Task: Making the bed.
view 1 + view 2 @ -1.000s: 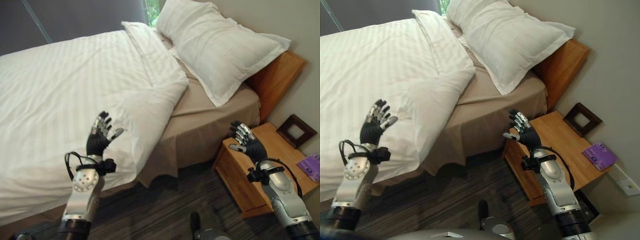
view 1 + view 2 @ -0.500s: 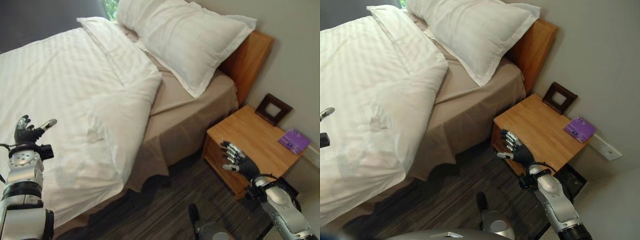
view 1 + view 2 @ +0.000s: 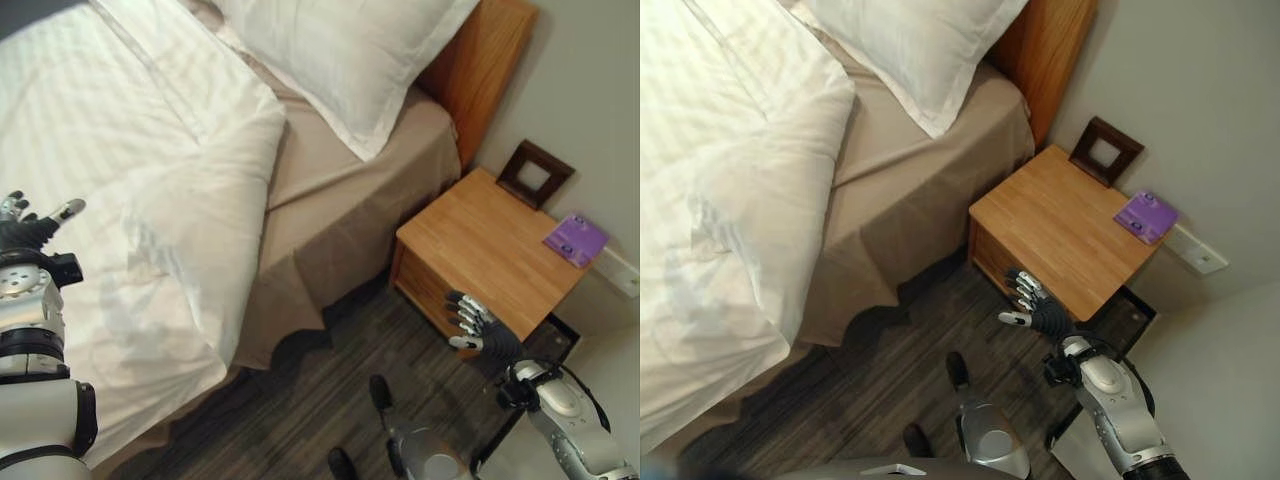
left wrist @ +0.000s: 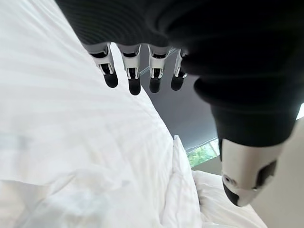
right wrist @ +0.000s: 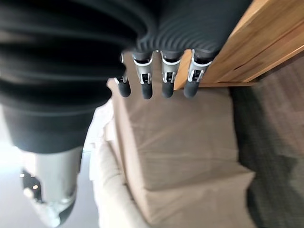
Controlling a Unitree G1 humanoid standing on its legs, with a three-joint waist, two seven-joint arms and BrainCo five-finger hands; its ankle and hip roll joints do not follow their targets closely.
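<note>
White striped duvet (image 3: 120, 150) lies rumpled under the slack-fingered left hand (image 3: 28, 232); right hand (image 3: 478, 325) hangs empty, fingers loose.

Both eye views look steeply down from the head, sharing the bed (image 3: 340, 190) edge and nightstand (image 3: 1060, 225). Each wrist view looks closely along its own fingers: left over the duvet (image 4: 71, 142), right toward the bed's side.

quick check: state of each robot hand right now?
Left robot hand: open, fingers straight, above the white duvet, holding nothing.
Right robot hand: open, empty, beside the wooden nightstand.
</note>
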